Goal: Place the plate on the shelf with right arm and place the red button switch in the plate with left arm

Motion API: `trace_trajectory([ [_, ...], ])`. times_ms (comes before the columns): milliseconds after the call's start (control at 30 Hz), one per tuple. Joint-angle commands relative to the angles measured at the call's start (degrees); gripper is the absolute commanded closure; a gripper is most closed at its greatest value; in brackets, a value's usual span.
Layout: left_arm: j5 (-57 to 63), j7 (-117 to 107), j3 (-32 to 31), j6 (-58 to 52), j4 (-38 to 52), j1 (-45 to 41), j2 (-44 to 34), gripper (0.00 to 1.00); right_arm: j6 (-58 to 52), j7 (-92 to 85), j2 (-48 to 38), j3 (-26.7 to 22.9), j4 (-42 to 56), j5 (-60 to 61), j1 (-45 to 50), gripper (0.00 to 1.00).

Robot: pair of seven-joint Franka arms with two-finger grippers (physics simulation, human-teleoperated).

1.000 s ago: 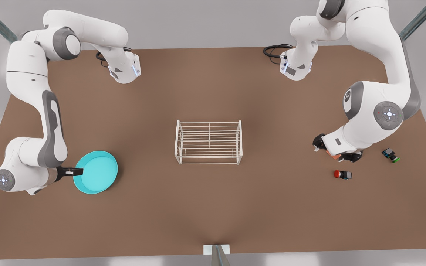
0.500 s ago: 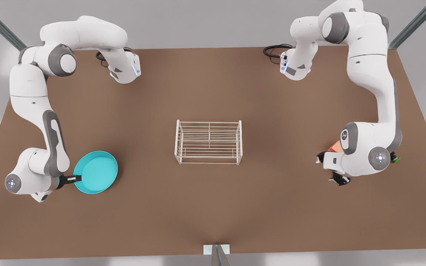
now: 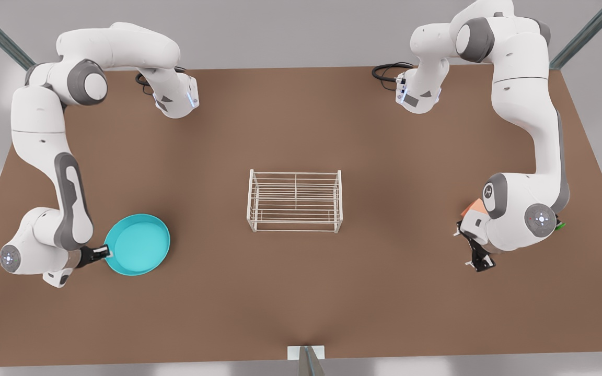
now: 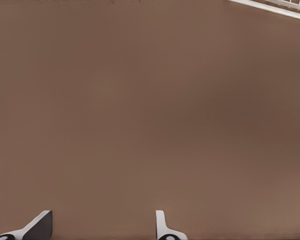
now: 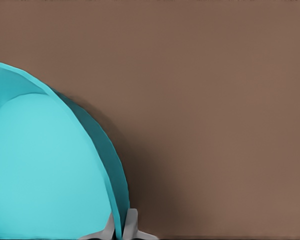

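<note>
**Plate gripped at its rim; left gripper parted over bare table**

You find the plate [image 3: 138, 244] on the front view's left, on the near part of the table [image 3: 301, 292], well apart from the shelf [image 3: 295, 200]. The right gripper [image 3: 103, 252] meets the plate at its left edge. In the right wrist view you see the fingertips [image 5: 131, 225] closed tight on either side of the plate's [image 5: 45, 170] raised rim, one inside the dish and one outside, with no gap left between pads and rim. Whether the plate rests flat on the table or is raised off it, you cannot tell.

The shelf stands upright at the centre of the table, both tiers bare.

On the front view's right you find the left gripper [image 3: 476, 258] low over the table, under the bulk of its own wrist. In the left wrist view its fingers [image 4: 162, 227] stand well apart with bare table [image 4: 150, 120] between them; they hold nothing. A corner of the shelf [image 4: 285, 6] shows far off in that view.

The red button switch is hidden in these views. Just beside the left wrist you see an edge of the orange cube [image 3: 473, 207] on its far-left side, and a sliver of the green-capped switch [image 3: 559, 225] on its right side.
</note>
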Motion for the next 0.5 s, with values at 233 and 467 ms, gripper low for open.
trace_trajectory([
  [233,2.5,14.8,0.1,3.4,-0.1,2.3,2.6,0.00,-21.2,4.4,-3.8,4.1,5.7,4.5,0.0,0.88],
  [467,2.9,18.4,0.1,6.8,-0.7,8.1,6.4,0.00,-23.9,26.5,-7.8,18.1,5.7,3.7,0.1,0.87],
])
